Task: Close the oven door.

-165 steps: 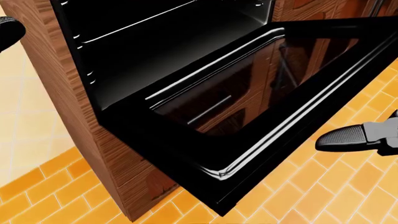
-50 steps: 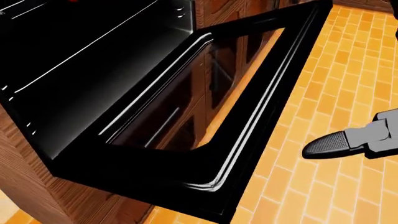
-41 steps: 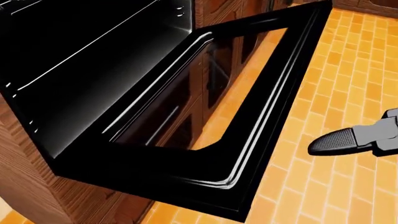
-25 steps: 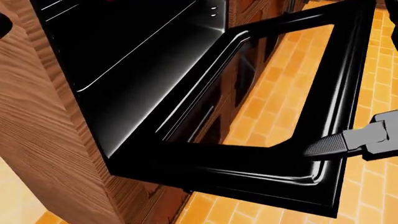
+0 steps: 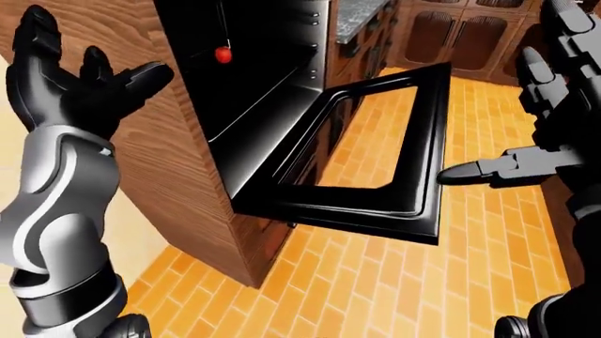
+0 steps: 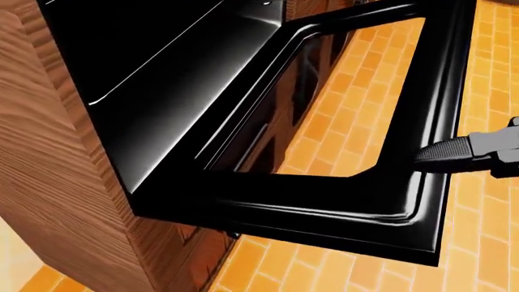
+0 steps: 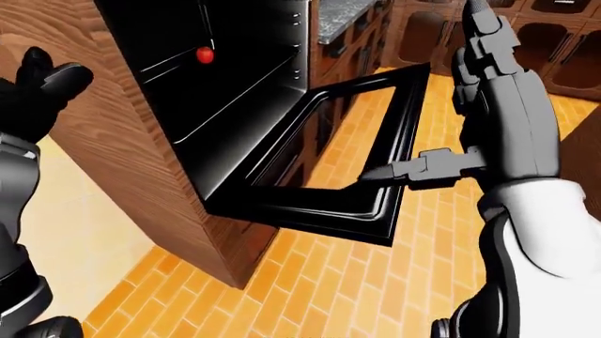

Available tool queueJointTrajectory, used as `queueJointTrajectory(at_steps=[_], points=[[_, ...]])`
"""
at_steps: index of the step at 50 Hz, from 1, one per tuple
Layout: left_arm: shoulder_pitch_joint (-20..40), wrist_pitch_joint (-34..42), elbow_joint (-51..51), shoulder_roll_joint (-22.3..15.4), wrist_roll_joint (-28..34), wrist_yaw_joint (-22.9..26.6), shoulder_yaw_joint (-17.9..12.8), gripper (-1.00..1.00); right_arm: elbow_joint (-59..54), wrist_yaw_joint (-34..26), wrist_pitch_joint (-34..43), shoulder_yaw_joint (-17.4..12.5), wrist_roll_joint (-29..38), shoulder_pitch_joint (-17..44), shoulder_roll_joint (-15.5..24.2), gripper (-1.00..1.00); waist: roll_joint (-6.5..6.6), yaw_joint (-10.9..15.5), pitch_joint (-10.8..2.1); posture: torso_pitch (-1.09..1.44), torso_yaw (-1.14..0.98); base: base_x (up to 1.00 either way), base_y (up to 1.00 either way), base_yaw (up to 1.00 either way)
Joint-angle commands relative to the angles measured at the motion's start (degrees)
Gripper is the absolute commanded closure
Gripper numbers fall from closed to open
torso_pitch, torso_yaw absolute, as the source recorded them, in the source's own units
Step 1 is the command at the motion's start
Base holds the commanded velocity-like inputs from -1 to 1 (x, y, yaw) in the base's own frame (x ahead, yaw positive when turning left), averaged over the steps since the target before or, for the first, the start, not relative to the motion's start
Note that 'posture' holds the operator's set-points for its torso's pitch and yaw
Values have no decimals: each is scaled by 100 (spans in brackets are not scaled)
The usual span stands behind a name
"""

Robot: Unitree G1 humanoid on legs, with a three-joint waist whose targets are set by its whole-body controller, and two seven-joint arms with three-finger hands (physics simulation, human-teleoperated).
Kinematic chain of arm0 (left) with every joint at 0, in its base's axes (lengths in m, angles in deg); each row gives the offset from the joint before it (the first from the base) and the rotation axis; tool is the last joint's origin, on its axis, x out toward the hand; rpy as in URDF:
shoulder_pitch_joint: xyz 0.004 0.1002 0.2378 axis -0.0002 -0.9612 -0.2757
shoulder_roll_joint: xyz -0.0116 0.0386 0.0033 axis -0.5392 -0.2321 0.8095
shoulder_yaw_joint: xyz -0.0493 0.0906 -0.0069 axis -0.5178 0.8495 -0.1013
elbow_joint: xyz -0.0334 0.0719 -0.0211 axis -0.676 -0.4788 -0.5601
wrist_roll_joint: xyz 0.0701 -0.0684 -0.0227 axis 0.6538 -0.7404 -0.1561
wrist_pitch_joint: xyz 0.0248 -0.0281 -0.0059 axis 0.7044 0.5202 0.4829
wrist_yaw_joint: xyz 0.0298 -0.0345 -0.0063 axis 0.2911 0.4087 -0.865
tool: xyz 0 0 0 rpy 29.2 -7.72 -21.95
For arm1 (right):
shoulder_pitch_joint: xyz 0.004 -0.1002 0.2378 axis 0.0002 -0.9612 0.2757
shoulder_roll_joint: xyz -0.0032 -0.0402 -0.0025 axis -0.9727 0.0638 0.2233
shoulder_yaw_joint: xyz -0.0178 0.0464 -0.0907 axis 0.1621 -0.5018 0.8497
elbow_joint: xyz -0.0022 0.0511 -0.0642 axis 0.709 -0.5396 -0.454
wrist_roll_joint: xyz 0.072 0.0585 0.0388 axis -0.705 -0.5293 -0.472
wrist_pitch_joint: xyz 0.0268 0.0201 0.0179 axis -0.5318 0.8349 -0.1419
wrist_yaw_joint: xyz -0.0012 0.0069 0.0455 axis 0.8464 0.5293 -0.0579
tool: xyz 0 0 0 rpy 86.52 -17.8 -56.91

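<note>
The black oven door hangs open, lying about level, and orange floor shows through its glass window. Behind it the dark oven cavity holds racks and a small red thing. My right hand is open at the right, fingers pointing up. Its thumb reaches left to the door's outer edge, and I cannot tell whether it touches. My left hand is raised open at the upper left, beside the wooden oven housing and away from the door.
A tall wooden cabinet encloses the oven. Orange brick floor spreads under and right of the door. Dark wooden cabinets and a grey-topped counter stand at the top. Pale floor lies left of the housing.
The whole head view has shifted, so the camera moved. My right thumb still reaches the door's outer edge. The door stays down.
</note>
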Motion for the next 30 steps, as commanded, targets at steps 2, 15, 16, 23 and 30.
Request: queueJointTrajectory(at_steps=[2, 15, 16, 23, 30], points=[[331, -494, 178, -276, -235, -314, -209, -100, 130, -54, -627, -164, -14, 114, 48, -100, 26, -12, -266, 0, 0, 5, -4, 0], [377, -327, -355, -386, -99, -616, 3, -100, -46, -484, -527, 112, 521, 330, 114, -100, -30, 3, -46, 0, 0, 30, -14, 0], [384, -330, -380, -368, -83, -620, 4, -100, -80, -492, -719, 134, 574, 248, 191, -100, 39, -22, -36, 0, 0, 0, 0, 0], [326, -85, -796, -347, 285, -258, 144, -100, 5, -675, -179, -111, 202, 202, -210, -100, 186, -87, -139, 0, 0, 0, 0, 0], [312, -646, -2029, -80, 1116, 533, 281, -100, 29, -443, -317, -189, -34, -73, -151, -100, 146, -54, -167, 0, 0, 0, 0, 0]])
